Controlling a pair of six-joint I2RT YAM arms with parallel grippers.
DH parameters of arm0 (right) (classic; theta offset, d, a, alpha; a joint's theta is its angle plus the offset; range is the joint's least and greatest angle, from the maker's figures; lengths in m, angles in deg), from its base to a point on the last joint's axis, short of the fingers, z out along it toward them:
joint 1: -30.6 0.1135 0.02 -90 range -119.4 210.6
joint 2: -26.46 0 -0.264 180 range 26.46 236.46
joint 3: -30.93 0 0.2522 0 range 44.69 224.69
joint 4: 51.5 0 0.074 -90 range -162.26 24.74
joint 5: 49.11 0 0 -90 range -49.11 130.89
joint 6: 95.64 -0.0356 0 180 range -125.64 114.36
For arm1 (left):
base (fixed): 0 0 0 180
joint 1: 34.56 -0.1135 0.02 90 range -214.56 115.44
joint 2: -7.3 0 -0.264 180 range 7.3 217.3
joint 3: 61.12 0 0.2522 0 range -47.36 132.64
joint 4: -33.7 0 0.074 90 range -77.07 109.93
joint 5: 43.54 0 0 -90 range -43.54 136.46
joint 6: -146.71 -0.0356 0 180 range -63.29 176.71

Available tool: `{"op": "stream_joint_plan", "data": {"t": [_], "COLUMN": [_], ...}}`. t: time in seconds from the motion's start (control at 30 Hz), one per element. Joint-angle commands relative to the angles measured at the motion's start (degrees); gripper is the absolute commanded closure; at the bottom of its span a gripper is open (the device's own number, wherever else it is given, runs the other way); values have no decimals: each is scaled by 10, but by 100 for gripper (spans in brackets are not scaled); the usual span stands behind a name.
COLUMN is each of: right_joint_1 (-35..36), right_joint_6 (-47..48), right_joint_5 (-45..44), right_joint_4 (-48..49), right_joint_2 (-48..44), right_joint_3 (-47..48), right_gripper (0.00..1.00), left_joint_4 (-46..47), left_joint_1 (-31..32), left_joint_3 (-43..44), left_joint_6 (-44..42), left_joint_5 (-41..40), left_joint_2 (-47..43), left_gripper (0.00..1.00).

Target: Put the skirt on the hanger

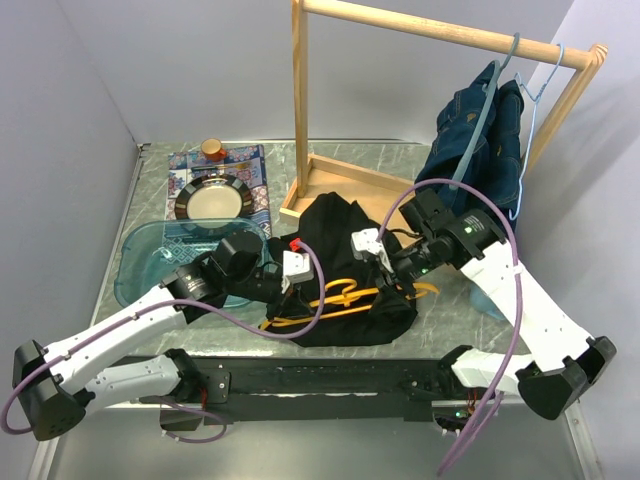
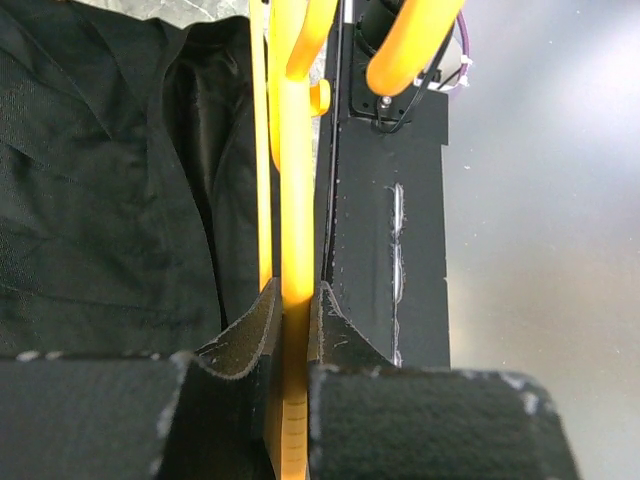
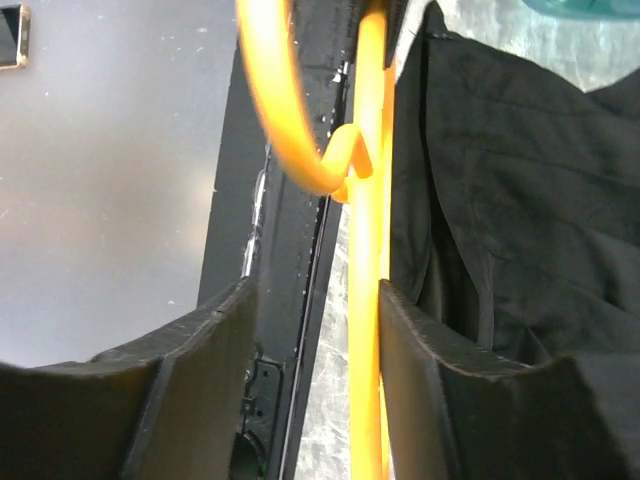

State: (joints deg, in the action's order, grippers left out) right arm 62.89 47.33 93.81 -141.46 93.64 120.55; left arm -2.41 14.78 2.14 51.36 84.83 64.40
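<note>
The black skirt (image 1: 345, 250) lies crumpled in the middle of the table, and the orange hanger (image 1: 345, 297) is held in the air above its near part. My left gripper (image 1: 303, 288) is at the hanger's left half. In the left wrist view its fingers (image 2: 245, 335) are pressed onto the orange hanger (image 2: 293, 200), with the skirt (image 2: 100, 180) to the left. My right gripper (image 1: 387, 272) is at the hanger's right half. Its jaws stand open around the bar (image 3: 367, 200), which lies against the right finger (image 3: 410, 340). The skirt (image 3: 520, 180) shows to the right of it.
A wooden clothes rack (image 1: 440, 35) stands at the back right, with a denim garment (image 1: 480, 130) hung from it on a pale blue hanger. A teal tray (image 1: 150, 260), a plate (image 1: 212, 200) and a small cup (image 1: 212, 148) sit at the left. The black base rail (image 1: 330, 375) runs along the near edge.
</note>
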Motion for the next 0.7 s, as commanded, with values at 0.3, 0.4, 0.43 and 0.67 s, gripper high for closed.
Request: {"op": "stream_joint_plan", "data": {"t": [0.3, 0.4, 0.43, 0.67], "right_joint_1": [-24, -44, -47, -59], "right_joint_6": [-94, -86, -82, -81], "right_joint_5": [-55, -75, -82, -129], "right_joint_4": [44, 10, 3, -17], "right_joint_2": [-60, -86, -99, -136], "right_joint_3": [-28, -19, -18, -32], "right_gripper": [100, 100, 100, 100], "left_joint_4": [78, 47, 38, -57], "left_joint_1": [-1, -1, -1, -1], "left_joint_3": [-34, -44, -47, -69], "left_joint_6": [99, 152, 170, 367], "left_joint_5": [-147, -241, -259, -355], "left_joint_2": [-67, -108, -130, -193], "left_gripper": [80, 40, 33, 11]}}
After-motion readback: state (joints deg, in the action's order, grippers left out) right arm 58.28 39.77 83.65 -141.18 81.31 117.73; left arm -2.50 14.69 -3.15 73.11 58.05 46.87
